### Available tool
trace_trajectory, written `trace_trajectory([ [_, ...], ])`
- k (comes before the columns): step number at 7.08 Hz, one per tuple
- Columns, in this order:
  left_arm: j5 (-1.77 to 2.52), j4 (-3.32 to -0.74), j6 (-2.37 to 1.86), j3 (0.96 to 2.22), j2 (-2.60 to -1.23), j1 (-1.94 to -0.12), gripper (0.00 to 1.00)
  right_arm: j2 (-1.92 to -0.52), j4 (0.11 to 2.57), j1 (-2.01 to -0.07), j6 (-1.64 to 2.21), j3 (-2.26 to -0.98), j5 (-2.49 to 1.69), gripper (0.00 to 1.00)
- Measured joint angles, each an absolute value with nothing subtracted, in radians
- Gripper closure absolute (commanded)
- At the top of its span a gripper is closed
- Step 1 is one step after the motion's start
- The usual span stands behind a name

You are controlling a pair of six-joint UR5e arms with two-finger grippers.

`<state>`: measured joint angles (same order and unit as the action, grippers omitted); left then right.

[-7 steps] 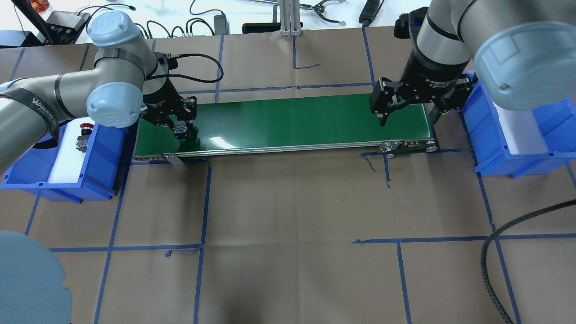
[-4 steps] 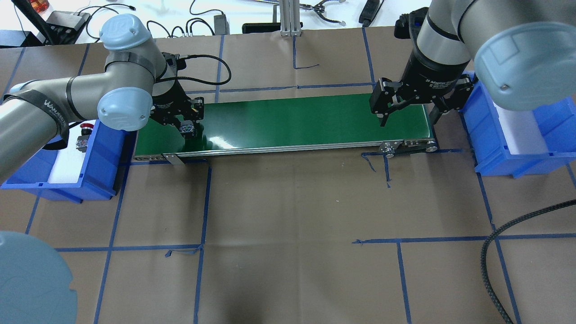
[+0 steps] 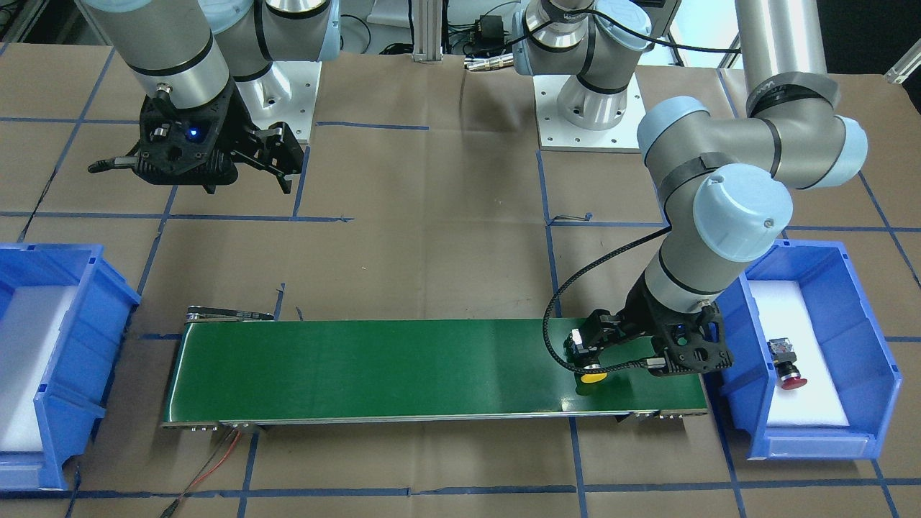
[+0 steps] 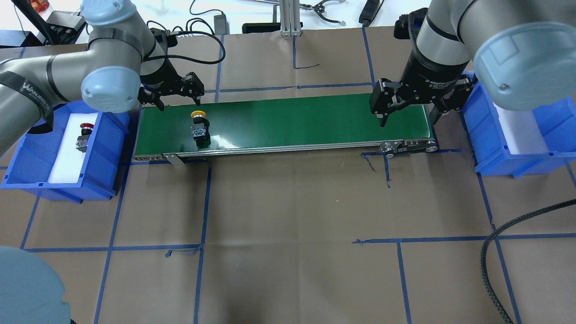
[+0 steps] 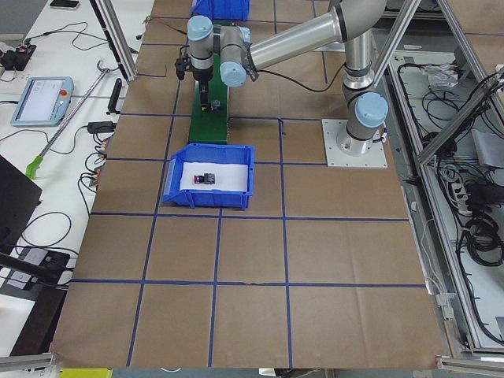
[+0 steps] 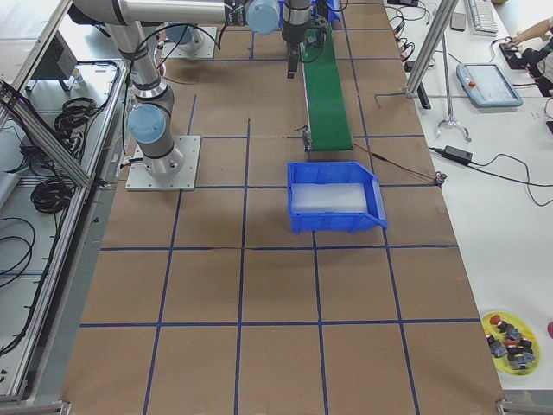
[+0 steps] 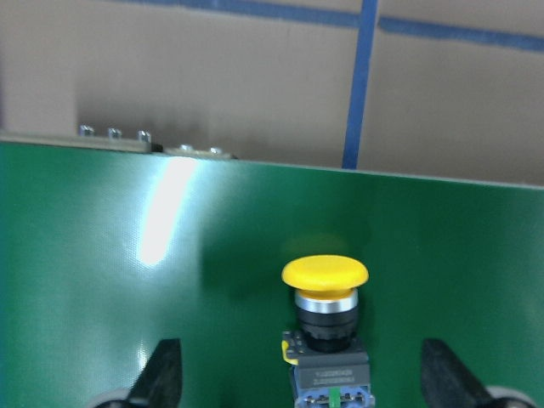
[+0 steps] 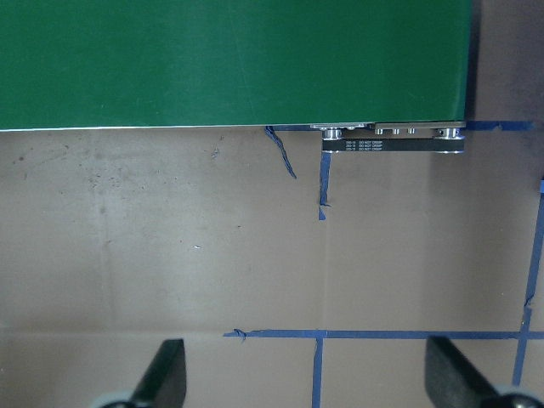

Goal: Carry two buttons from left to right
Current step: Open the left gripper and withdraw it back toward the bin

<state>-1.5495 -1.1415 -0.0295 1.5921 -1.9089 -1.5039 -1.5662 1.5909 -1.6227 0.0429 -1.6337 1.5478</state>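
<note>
Brown table [image 4: 288, 202] under everything, green belt [image 4: 292, 121] across it, a blue bin [image 4: 27, 171] at the left end and another [image 4: 495, 153] at the right. My left tool [image 4: 178, 101] hangs over the belt's left end, fingers [image 7: 161, 378] apart, gripping nothing. My right tool [image 4: 409, 121] hovers over the table beside the right end, also spread and empty. The yellow button [image 4: 198, 126] lies free on the belt just beneath the left tool. The red button [image 4: 84, 135] sits in the left bin.
</note>
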Motion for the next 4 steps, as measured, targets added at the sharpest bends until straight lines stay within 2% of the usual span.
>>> trace_trajectory([
  [2,-1.549,-1.314,-0.007,1.489,-1.848,-1.503,0.0,-1.564,1.592,-1.622,0.043,-1.634,1.548,0.0],
  [4,-1.549,-1.404,0.034,1.455,-1.793,-1.486,0.0,-1.562,1.592,-1.621,0.043,-1.633,1.548,0.0],
])
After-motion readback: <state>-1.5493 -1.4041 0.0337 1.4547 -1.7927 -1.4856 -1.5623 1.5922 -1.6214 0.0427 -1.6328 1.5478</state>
